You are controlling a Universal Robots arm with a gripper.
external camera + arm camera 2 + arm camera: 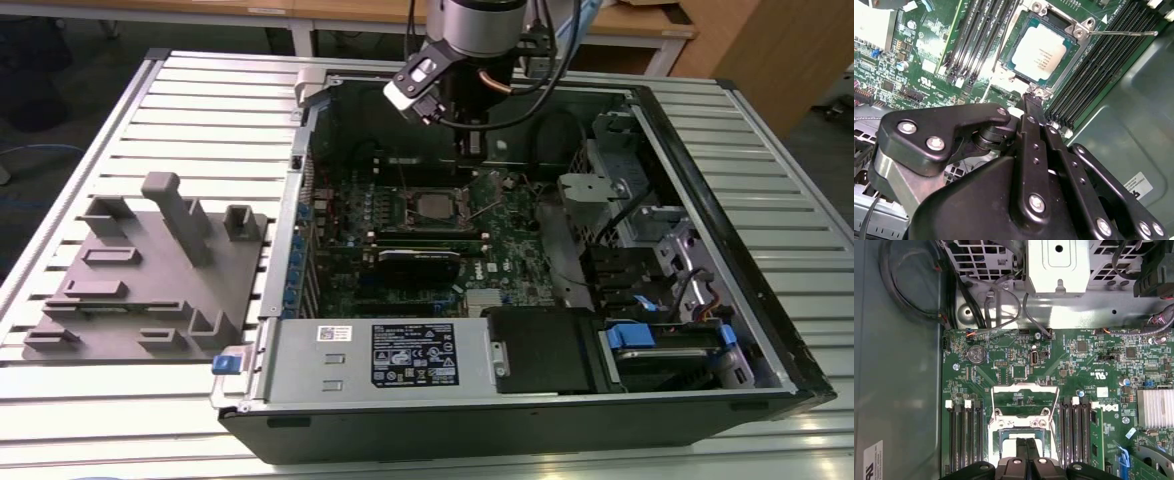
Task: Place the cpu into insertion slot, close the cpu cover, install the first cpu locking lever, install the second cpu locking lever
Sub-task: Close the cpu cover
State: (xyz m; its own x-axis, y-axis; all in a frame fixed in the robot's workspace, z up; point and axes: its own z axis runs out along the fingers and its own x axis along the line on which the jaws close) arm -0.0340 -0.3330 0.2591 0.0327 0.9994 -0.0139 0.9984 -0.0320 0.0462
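The cpu [1041, 50], a small square chip with a silver top, lies flat in the insertion slot [1076, 30]; in the exterior view it sits mid-board [434, 205]. The cpu cover [1024, 400], a silvery frame with a big window, stands swung up from the slot, and the green board shows through it. My gripper [1032, 98] is shut with nothing between its fingers, its tip right at the cover's edge beside the chip; it also shows in the first wrist view [1024, 442] and reaching down into the case [467, 155]. Two thin lever rods [1119, 33] [1003, 42] stick out unlatched.
Black memory slots [1094, 75] flank the socket on both sides. A finned heatsink [1156, 407] and a metal drive cage [1056, 265] with cables border the board. The case walls [300, 200] enclose the work. A grey fixture [147, 270] lies on the slatted table.
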